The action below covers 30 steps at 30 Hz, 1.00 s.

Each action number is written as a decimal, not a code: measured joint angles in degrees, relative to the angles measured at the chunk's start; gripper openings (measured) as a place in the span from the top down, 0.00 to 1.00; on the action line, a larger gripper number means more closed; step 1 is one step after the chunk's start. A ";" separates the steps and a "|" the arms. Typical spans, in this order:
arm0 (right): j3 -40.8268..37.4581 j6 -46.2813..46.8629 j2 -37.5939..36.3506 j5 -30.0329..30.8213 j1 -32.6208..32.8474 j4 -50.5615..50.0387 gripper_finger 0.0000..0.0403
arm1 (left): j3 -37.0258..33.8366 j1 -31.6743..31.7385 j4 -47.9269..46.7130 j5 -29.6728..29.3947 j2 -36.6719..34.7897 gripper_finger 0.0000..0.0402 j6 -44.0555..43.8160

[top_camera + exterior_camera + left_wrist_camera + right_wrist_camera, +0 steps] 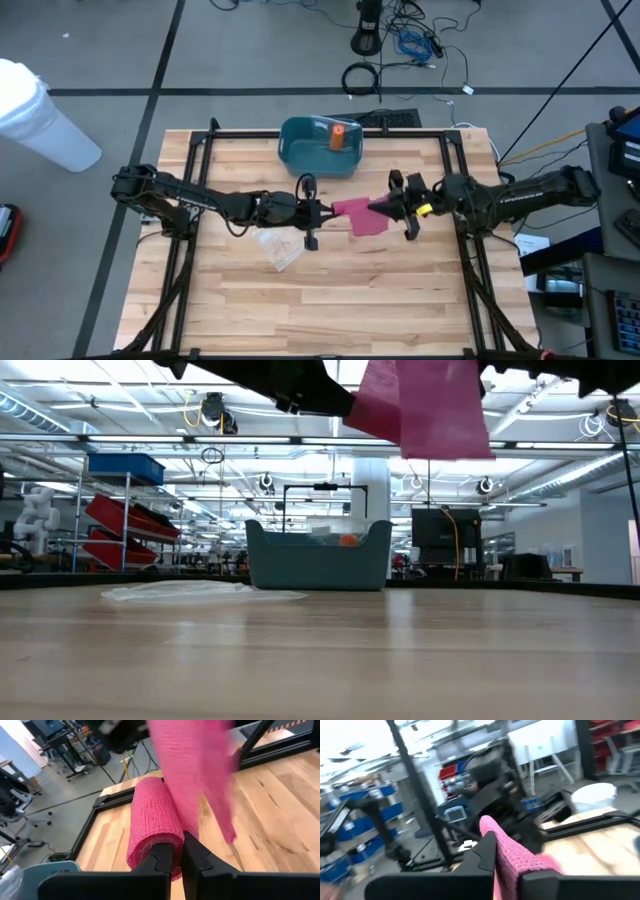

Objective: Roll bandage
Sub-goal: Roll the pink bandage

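Note:
A pink bandage (355, 213) is held up between my two grippers above the table's middle. In the left wrist view its rolled part (152, 817) sits at my left gripper (179, 851), and a loose strip (192, 775) runs off toward my right gripper (388, 208). My left gripper (315, 212) is shut on the roll. My right gripper (507, 857) is shut on the strip. In the low view the bandage (430, 405) hangs well above the tabletop. My left gripper pinches the near end of the roll (161, 840) between its two fingers, coming level from the table's left. The roll points away along the fingers and is lifted clear of the table. My right gripper pinches the loose strip (516, 854) between its two fingers, coming about level from the table's right. The strip runs from the fingers toward the roll, clear of the table, and a flap (366, 224) hangs below.
A teal bin (300, 150) holding an orange thing (338, 137) stands at the table's far middle; it also shows in the low view (318, 557). A clear plastic wrapper (280, 248) lies on the wood near the left gripper. A black frame (200, 140) edges the table.

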 joint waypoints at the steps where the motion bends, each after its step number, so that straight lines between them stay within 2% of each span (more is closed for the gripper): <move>1: 0.98 0.78 -0.01 0.75 -0.75 -1.54 1.00 | 0.00 -0.29 -0.03 0.00 0.00 0.97 -0.01; 4: 2.37 2.90 0.01 3.25 -2.72 -7.78 1.00 | 0.00 -1.52 -0.69 0.02 0.00 0.97 -0.66; 7: 2.37 7.50 0.49 4.10 -5.11 -9.53 0.96 | 0.00 -2.83 -1.17 0.02 0.00 0.97 -1.38; 14: 2.39 22.36 2.11 3.17 -8.30 -9.12 0.77 | 0.00 -5.02 -2.01 2.62 0.00 0.97 -1.44; 23: 2.39 36.05 2.53 -10.15 -12.92 -9.14 0.51 | 0.00 -6.33 -4.02 10.76 0.00 0.97 -1.01; 27: 2.43 39.00 1.56 -15.61 -16.88 -11.29 0.47 | 0.00 -6.35 -5.43 17.15 0.00 0.97 -1.01; 30: 2.43 38.94 1.51 -16.09 -19.33 -17.18 0.47 | 0.00 -6.46 -5.30 22.16 0.00 0.97 -0.19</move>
